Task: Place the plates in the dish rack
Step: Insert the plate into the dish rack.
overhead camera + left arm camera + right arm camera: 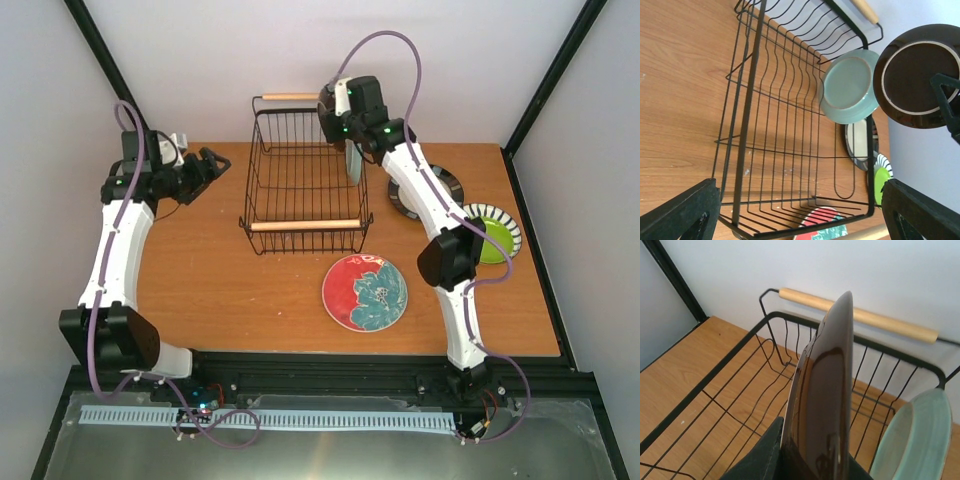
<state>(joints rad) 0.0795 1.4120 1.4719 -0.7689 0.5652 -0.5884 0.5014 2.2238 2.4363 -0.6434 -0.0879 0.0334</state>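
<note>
Inside the dish rack [262, 180], at its right side, a mint green plate [850, 85] stood on edge, the only one loaded. Just above the rack, the right claw [352, 138] was clamped on a dark plate [917, 75], held upright. Three more lay on the bench [230, 290]: a red flowered plate [365, 292], a lime green plate [495, 235] and a black-rimmed plate [857, 142]. Left of the rack, the left claw [213, 163] hung wide open, empty. Most of the job seemed left.

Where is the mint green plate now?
Top view: the mint green plate stands on edge inside the dish rack, right side, beside the dark plate in the right tool.
</note>
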